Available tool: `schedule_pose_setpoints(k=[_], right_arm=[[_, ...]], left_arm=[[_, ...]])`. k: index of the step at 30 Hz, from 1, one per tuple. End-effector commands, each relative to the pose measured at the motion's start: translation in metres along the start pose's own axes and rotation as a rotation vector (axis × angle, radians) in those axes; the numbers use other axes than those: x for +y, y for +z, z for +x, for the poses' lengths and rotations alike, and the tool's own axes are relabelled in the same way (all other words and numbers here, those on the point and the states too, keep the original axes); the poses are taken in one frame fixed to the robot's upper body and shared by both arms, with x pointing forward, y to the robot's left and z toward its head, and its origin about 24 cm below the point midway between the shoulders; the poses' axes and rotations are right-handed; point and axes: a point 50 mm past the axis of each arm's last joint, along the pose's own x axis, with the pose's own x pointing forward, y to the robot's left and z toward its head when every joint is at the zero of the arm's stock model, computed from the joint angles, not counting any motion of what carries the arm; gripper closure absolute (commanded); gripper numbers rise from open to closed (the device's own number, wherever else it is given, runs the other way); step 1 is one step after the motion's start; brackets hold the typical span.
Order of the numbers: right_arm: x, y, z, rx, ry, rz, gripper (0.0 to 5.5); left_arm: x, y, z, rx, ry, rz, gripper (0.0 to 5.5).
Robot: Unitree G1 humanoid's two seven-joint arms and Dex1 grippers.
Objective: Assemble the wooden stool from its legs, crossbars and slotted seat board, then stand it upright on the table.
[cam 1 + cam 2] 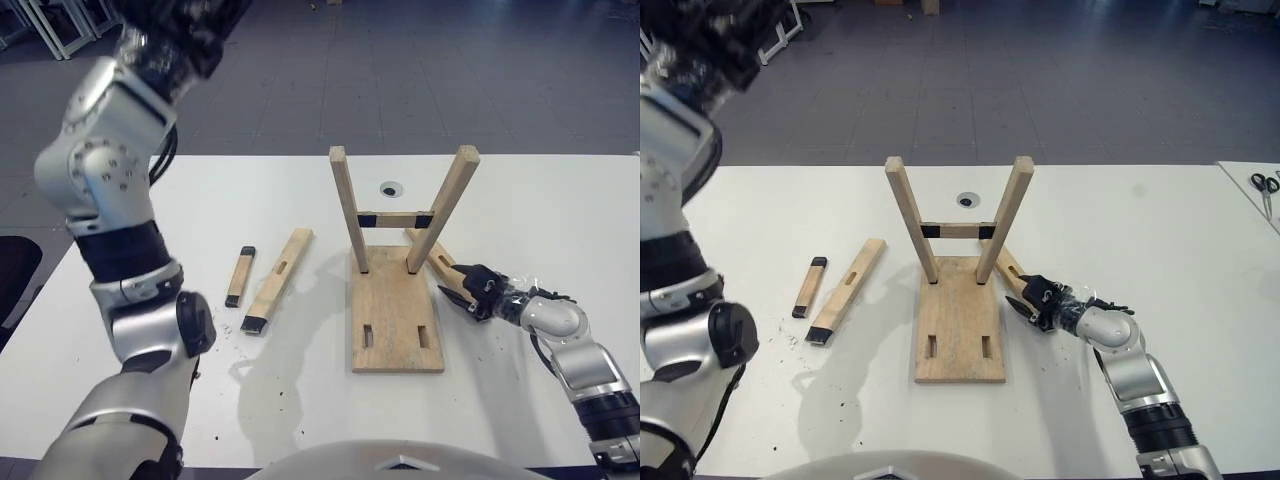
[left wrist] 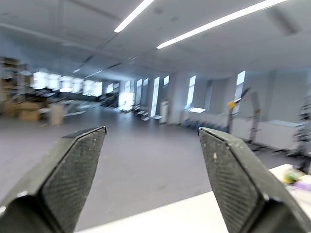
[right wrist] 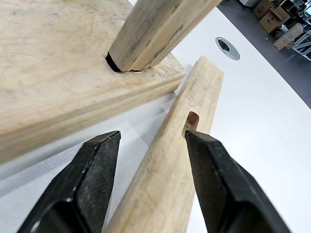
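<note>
Pale wood board point(image 1: 395, 310) lies flat on white table point(image 1: 540, 210), w/ left upright point(image 1: 349, 205) and right upright point(image 1: 445, 205) stood in its two far slots, tops splayed outward, joined partway up by a bar point(image 1: 396, 219) w/ black ends; the two near slots are open. Right loose leg point(image 3: 199, 92) lies on the table just beside the board's right edge, running behind the right upright, its own slot facing up. Right gripper point(image 1: 462, 288) sits low over that leg's near end, fingers point(image 3: 97, 174) apart w/ the leg between them; can't tell if they touch it. Left loose leg point(image 1: 279, 279) lies left of the board, black tip toward the robot, and a spare bar point(image 1: 240, 276) lies just left of that, apart from it. Left gripper point(image 2: 151, 133) is held high off the table, fingers wide apart on nothing. Round grommet point(image 1: 390, 188) sits in the table behind the uprights; scissors point(image 1: 1265, 183) at far right. No print legible anywhere
</note>
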Motion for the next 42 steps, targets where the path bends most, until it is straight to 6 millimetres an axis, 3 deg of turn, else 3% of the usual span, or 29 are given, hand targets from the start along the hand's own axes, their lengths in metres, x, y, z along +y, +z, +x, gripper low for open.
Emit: schedule_pose_setpoints(k=[1, 4, 8, 13, 17, 20, 27, 29, 32, 34, 37, 42], right_arm=[[0.007, 0.008, 0.0, -0.008, 0.037, -0.019, 3.04], [0.001, 0.016, 0.002, -0.05, -0.029, 0.001, 3.04], [-0.02, 0.028, 0.0, -0.156, -0.203, 0.08, 3.04], [-0.031, 0.038, -0.001, -0.205, -0.253, 0.102, 3.04], [-0.031, 0.043, -0.001, -0.227, -0.249, 0.107, 3.04], [-0.036, 0.058, -0.004, -0.303, -0.269, 0.125, 3.04], [-0.076, 0.094, -0.027, -0.466, -0.543, 0.238, 3.04], [-0.086, 0.104, -0.033, -0.534, -0.614, 0.305, 2.69], [-0.093, 0.126, -0.041, -0.695, -0.617, 0.427, 2.14], [-0.089, 0.142, -0.04, -0.776, -0.525, 0.512, 1.71], [-0.074, 0.159, -0.029, -0.822, -0.282, 0.673, 1.7], [-0.063, 0.178, -0.021, -0.862, 0.0, 0.892, 1.7]], left_arm=[[0.024, -0.08, -0.069, 0.349, 0.197, 0.066, 1.98], [0.007, -0.138, -0.117, 0.568, 0.273, 0.041, 1.98], [-0.011, -0.172, -0.148, 0.685, 0.33, 0.045, 1.98], [-0.007, -0.191, -0.171, 0.78, 0.401, 0.101, 1.98], [-0.007, -0.197, -0.175, 0.792, 0.415, 0.071, 1.98], [-0.004, -0.201, -0.18, 0.804, 0.428, 0.028, 2.44], [-0.001, -0.203, -0.182, 0.872, 0.445, 0.074, 3.56], [-0.001, -0.199, -0.174, 0.831, 0.434, 0.092, 3.99], [0.001, -0.185, -0.154, 0.67, 0.413, 0.141, 4.19], [0.004, -0.161, -0.133, 0.433, 0.39, 0.236, 4.19], [-0.007, -0.112, -0.099, 0.057, 0.279, 0.376, 4.19], [-0.039, -0.057, -0.06, -0.252, 0.04, 0.508, 4.19]])
